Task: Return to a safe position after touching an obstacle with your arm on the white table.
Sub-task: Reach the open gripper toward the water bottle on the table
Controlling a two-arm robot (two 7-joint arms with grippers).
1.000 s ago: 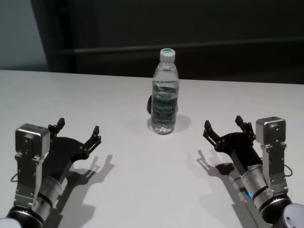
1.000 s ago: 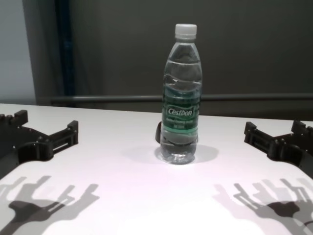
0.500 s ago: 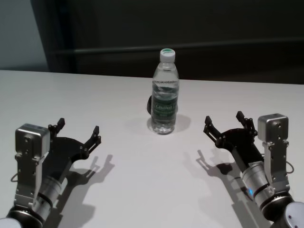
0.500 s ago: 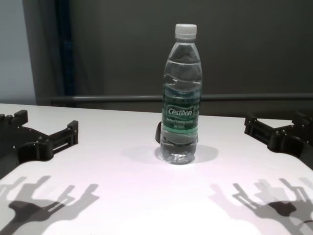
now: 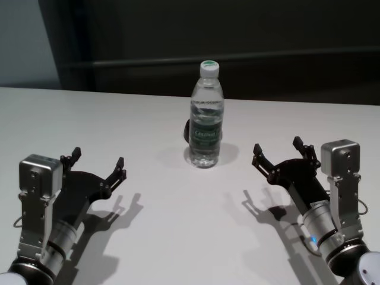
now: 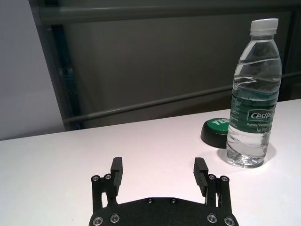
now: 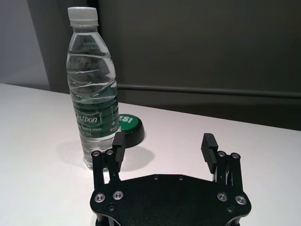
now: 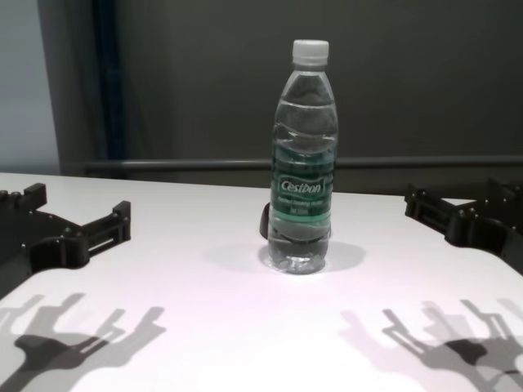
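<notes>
Right tool (image 5: 282, 156) is hovering just above the white table (image 5: 178, 237), fingers spread apart w/ nothing between them, pointed fwd and a bit toward the water bottle (image 5: 206, 115). It's near the bottle on the bottle's right but not touching; clear gap in the head and chest views. From the right wrist view 1 of its fingertips (image 7: 118, 140) lines up close in front of the bottle base, so that's the side to watch.

Left tool (image 5: 97, 167) sits low over the table on the other side, also spread wide and empty, well apart from the bottle. Looks parked tbh.

Bottle stands upright around the middle of the table, toward the far edge, white cap (image 8: 310, 51) on, green Cestbon label (image 8: 302, 189) around the waist. Water looks nearly full. Small round green-topped black puck (image 6: 215, 132) sits just behind it, about touching the base or very close, can't tell which.

Handling guess: full bottle = some weight low down, but it's tall w/ a narrow foot, so a sideways bump up high would tip it. Thin clear plastic, smooth, prob slippery and squishes a bit if clamped hard. If anyone had to grab it I'd go for the labelled waist, not the cap.

For the task itself no grab needed imo. Right arm just needs to move in and touch the bottle, then back straight off, w/o sweeping sideways.
</notes>
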